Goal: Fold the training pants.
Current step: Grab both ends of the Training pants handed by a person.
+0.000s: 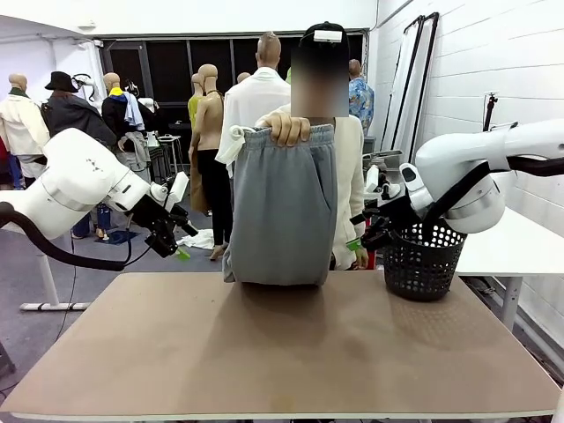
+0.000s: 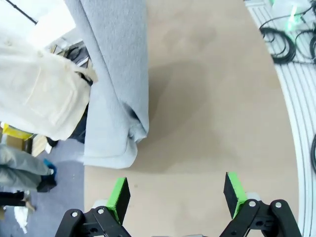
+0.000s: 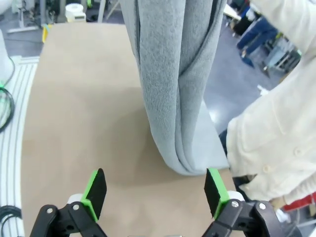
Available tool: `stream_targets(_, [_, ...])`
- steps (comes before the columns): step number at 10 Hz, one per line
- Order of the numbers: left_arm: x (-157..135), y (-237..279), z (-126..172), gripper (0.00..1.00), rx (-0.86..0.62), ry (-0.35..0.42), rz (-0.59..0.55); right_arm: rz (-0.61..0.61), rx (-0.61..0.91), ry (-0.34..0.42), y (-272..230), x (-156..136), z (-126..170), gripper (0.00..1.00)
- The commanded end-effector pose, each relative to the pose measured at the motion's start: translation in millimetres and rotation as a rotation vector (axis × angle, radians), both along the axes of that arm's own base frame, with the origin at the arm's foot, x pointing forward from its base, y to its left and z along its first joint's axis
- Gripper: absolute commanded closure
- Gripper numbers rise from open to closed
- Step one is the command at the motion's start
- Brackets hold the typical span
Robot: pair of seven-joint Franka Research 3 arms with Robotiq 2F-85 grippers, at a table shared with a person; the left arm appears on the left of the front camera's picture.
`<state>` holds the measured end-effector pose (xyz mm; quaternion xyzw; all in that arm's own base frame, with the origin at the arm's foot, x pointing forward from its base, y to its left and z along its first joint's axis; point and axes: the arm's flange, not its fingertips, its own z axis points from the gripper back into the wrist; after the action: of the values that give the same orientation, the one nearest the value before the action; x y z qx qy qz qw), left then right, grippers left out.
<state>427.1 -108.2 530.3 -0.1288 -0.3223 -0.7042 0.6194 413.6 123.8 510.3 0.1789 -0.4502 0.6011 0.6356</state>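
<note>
I am hovering with both grippers empty. My left gripper (image 2: 175,191) is spreading its green pads wide above the bare tan tabletop near the far left corner. My right gripper (image 3: 155,190) is gaping just as wide near the far right corner, beside the black mesh basket (image 1: 423,260).

The plain light grey jersey training pants (image 1: 284,207) are hanging by their gathered waistband from the person's hand (image 1: 286,128) over the middle of the table's (image 1: 264,361) far edge. Their rounded lower end is hanging free just above the tabletop.

As I am judging it, no fold is lying on the table yet. The pants are not yet spread flat, so laying out, folding and smoothing are all waiting.
</note>
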Motion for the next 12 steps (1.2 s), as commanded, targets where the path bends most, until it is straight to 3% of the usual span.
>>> stream_targets(1, [13,1,-2,0.0,-0.038,0.072,-0.001,0.021,0.035,-0.026,5,14,-13,0.0])
stream_targets(2, [15,0,-3,0.0,-0.027,0.083,-0.003,0.012,0.033,-0.02,7,16,-14,0.0])
stream_targets(3, [3,-2,-3,0.0,-0.028,0.043,0.002,-0.029,-0.003,-0.01,4,13,-12,0.0])
stream_targets(7, [6,-4,-3,0.0,-0.01,0.064,0.019,-0.014,0.021,0.009,3,5,-11,0.0])
stream_targets(12, [28,-17,-11,0.0,-0.153,0.022,-0.032,0.067,0.16,0.011,11,16,-22,0.0])
